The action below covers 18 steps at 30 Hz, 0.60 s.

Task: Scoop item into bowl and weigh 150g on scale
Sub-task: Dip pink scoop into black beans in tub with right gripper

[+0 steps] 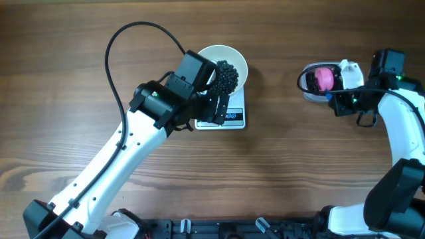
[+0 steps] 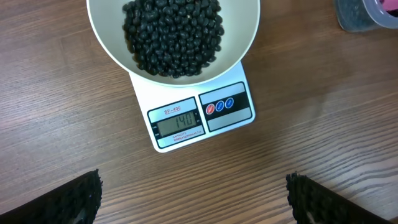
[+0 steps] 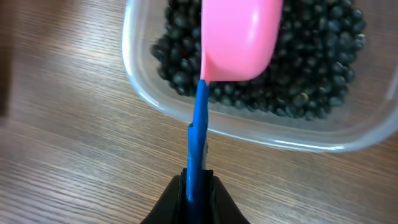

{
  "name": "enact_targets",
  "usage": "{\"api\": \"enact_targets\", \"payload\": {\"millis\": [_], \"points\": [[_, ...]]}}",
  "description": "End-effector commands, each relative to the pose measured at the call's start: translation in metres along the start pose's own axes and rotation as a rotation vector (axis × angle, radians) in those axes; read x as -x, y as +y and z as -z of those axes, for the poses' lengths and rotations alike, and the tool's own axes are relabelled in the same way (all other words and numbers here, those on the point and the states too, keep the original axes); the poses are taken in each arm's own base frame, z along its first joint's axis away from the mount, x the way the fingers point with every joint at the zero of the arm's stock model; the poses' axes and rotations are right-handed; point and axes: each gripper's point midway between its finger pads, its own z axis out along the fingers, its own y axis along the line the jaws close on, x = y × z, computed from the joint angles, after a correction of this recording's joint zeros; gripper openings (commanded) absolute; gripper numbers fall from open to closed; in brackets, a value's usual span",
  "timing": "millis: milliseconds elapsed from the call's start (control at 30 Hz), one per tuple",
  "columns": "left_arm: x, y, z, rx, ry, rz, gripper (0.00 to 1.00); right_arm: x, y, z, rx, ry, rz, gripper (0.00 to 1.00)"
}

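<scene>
The white bowl [image 1: 229, 54] stands on the scale [image 1: 234, 118] and holds a dark heap of the item [image 1: 226, 77]. In the left wrist view the bowl [image 2: 106, 43] with the item [image 2: 174, 34] sits above the scale's display [image 2: 180, 122], which reads 140. My left gripper [image 2: 194, 202] hovers open over the front of the scale, its fingers [image 2: 81, 199] far apart. My right gripper [image 3: 199, 186] is shut on the blue handle [image 3: 199, 124] of a pink scoop [image 3: 239, 37], which hangs over more of the item [image 3: 311, 81].
A clear plastic tub [image 3: 249, 134] at the right of the table [image 1: 285, 172] holds the rest of the black pellets. The left arm [image 1: 119, 166] slants across the table from the front left. The right arm [image 1: 405, 133] stands along the right edge.
</scene>
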Motion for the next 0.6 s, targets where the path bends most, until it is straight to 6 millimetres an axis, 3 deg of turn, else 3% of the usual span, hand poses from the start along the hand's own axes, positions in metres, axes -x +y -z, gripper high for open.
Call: {"api": "enact_targets", "payload": {"millis": [0,300,567], "points": [[0.006,-0.001,0.009,-0.001,-0.030,-0.015,1.00,0.005,0.013,-0.003,0.082,-0.024,0.012,0.04],[0.006,-0.001,0.008,-0.001,-0.030,-0.015,1.00,-0.001,0.025,-0.001,0.147,-0.010,0.001,0.04],[0.006,-0.001,0.008,-0.001,-0.030,-0.015,1.00,-0.004,0.021,0.005,0.203,-0.036,-0.064,0.04]]}}
